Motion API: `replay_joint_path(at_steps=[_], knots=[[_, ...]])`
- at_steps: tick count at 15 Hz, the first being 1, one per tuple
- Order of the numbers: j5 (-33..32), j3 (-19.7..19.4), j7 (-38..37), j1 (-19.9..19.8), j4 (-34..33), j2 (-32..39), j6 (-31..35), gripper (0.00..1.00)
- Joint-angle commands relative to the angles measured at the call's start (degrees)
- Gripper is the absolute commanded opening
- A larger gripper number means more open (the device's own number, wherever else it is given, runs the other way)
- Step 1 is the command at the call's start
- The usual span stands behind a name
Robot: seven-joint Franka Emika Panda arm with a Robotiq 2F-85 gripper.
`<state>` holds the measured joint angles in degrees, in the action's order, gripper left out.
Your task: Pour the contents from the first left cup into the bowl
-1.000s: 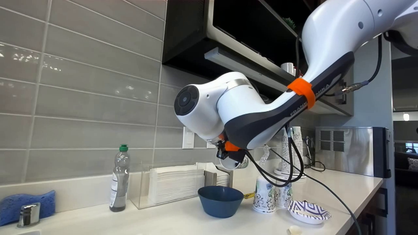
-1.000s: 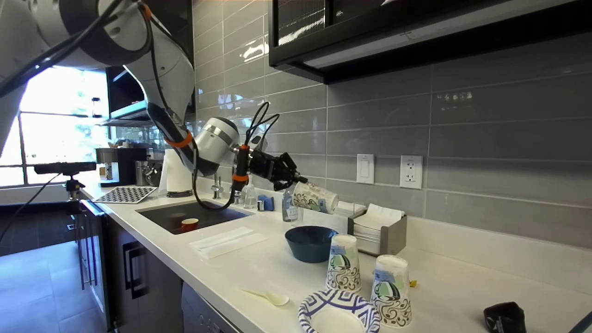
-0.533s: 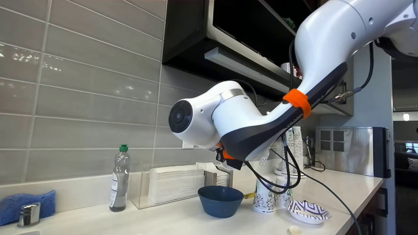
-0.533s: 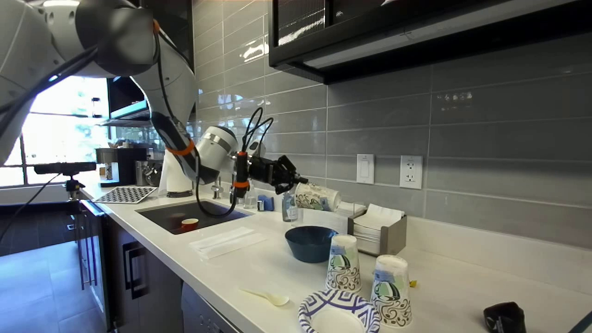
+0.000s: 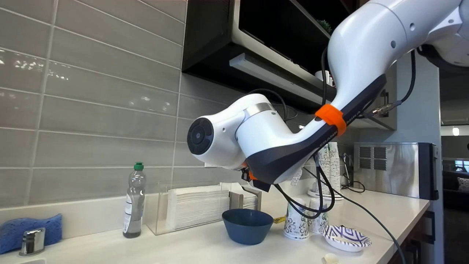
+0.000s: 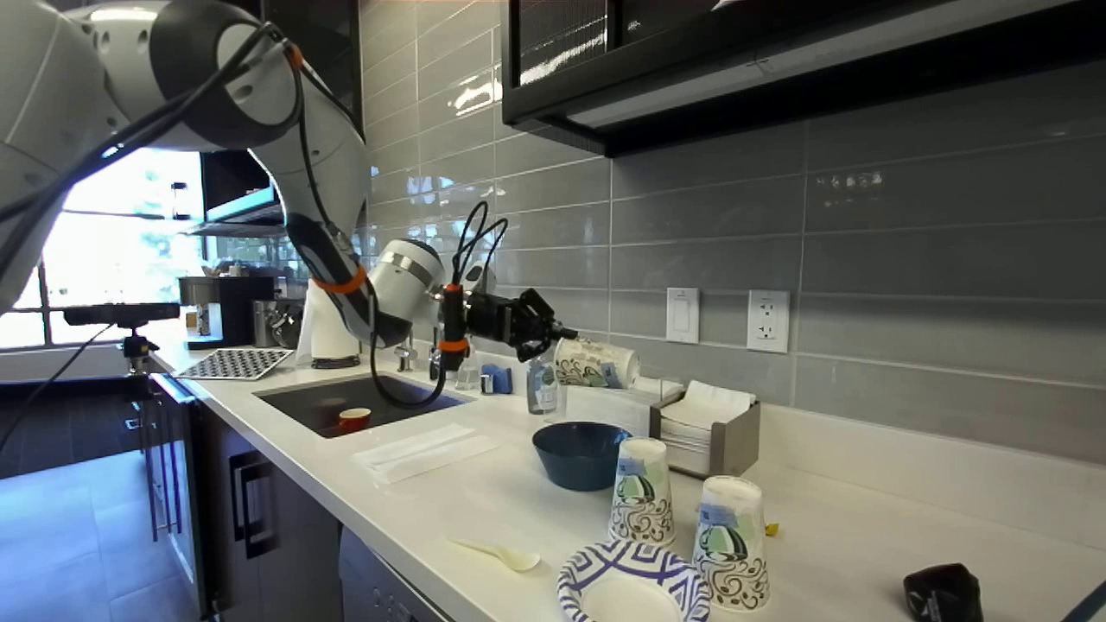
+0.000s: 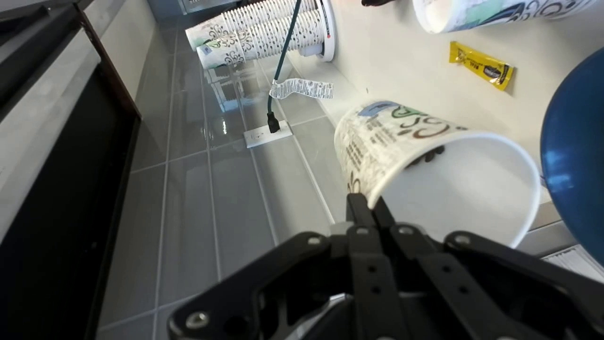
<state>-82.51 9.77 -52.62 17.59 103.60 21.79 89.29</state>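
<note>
The first left cup [image 6: 594, 363] is a white paper cup with a printed pattern, held nearly on its side above the counter. In the wrist view the cup [image 7: 377, 146] shows its open mouth, with a few dark beans [image 7: 428, 155] inside. My gripper [image 7: 373, 208] is shut on its rim, one finger inside and one outside. In an exterior view the gripper [image 6: 562, 335] is level with the cup's upper edge. The dark blue bowl [image 6: 581, 458] sits on the counter below the cup; it also shows in an exterior view [image 5: 247, 227] and the wrist view [image 7: 573, 156].
Two similar cups [image 6: 641, 501] stand beside the bowl, near a patterned dish [image 6: 635, 555]. A napkin holder [image 6: 734, 441] and a soap bottle [image 5: 133, 211] stand by the tiled wall. A spoon [image 6: 514, 560] and yellow packet [image 7: 481, 63] lie on the counter. A cabinet [image 5: 210, 47] hangs above.
The arm has come down a little. The cup has tipped from base-down slant to nearly level and shifted slightly toward the napkin holder. The bowl and other things have not moved.
</note>
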Motion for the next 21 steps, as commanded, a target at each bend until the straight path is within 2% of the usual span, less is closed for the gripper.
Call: replay_joint_path(at_steps=[1, 7, 21], knots=[[-0.90, 0.55, 0.89, 0.58, -0.76, 1.77, -4.30, 0.01], [-2.05, 0.87, 0.60, 2.15, -1.71, 5.08, -11.47, 0.01], [-13.17, 0.82, 2.44, 3.77, -5.00, 10.33, -17.25, 0.01]])
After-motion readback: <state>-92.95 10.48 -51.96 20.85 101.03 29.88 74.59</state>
